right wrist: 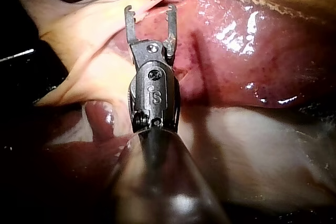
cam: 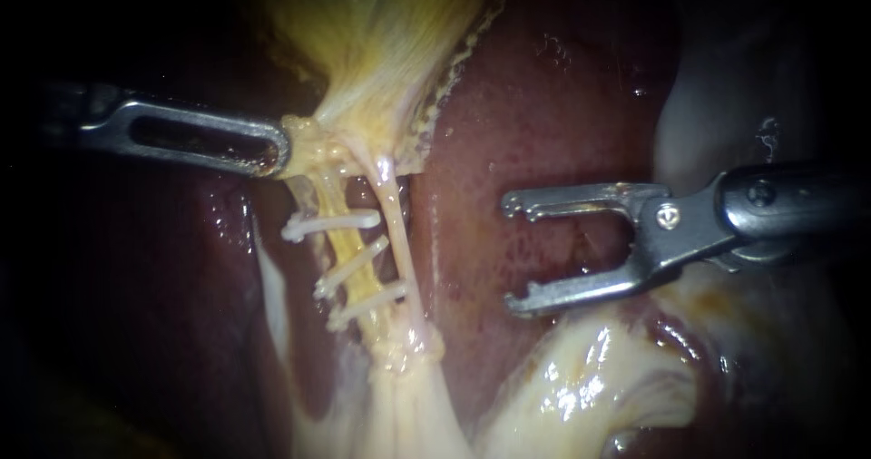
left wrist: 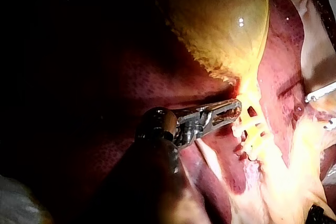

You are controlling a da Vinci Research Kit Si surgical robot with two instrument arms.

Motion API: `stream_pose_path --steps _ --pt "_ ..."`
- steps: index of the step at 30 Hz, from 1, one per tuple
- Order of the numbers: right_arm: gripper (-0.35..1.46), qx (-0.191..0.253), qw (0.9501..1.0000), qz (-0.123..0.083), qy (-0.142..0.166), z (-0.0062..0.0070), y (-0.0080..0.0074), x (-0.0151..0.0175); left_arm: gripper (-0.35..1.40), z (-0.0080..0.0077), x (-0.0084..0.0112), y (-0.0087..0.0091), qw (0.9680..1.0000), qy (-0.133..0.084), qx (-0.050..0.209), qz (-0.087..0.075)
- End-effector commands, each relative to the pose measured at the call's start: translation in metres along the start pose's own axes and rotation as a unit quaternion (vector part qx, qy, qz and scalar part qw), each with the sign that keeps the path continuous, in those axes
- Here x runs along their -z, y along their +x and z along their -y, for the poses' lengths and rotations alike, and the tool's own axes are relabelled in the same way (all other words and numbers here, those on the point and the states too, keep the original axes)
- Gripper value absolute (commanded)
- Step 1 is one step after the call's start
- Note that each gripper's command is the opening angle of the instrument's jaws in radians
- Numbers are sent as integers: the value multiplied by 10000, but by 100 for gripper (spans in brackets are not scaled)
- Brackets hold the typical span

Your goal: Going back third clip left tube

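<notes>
Endoscope view is showing you three clips [cam: 352, 264] sitting across the left tube [cam: 337, 207], white, slim and rod-like, stacked one under another and slightly slanted. Your right instrument [cam: 513, 255] is hovering over the liver [cam: 544, 105], beside the tube and apart from it. Its two forked metal jaws are standing wide apart with nothing between them. Your left instrument [cam: 272, 149] is coming in level, its slotted jaws lying together and clamping the yellow, stringy neck of the gallbladder [cam: 390, 33], which is pulling the tube taut.

With all three clips seated and your right jaws empty, the clipping looks finished and the retreat is the step in hand. The next move is calling for a straight pull-back along the shaft, with the open tips staying off the wet, glossy liver and the soft pale tissue [cam: 581, 386] beneath them. The tube itself is looking thin, fibrous and stretched, so you are wanting steady traction on the left.
</notes>
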Motion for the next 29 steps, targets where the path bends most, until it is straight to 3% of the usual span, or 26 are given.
stream_pose_path --steps 1,11,17,29 --pt "50 -6 10000 -6 0 0 0 1 -35 0 -1 0 10000 -7 1 2" --pt "50 -6 10000 -5 -16 0 -1 6 -35 -2 -33 12 10000 60 -41 -40" --pt "50 -5 10000 10 -17 1 -1 6 -35 -11 -53 16 9999 79 -70 -35" --pt "50 -8 10000 11 -29 4 0 5 -35 -17 -51 15 9999 100 -77 -48"
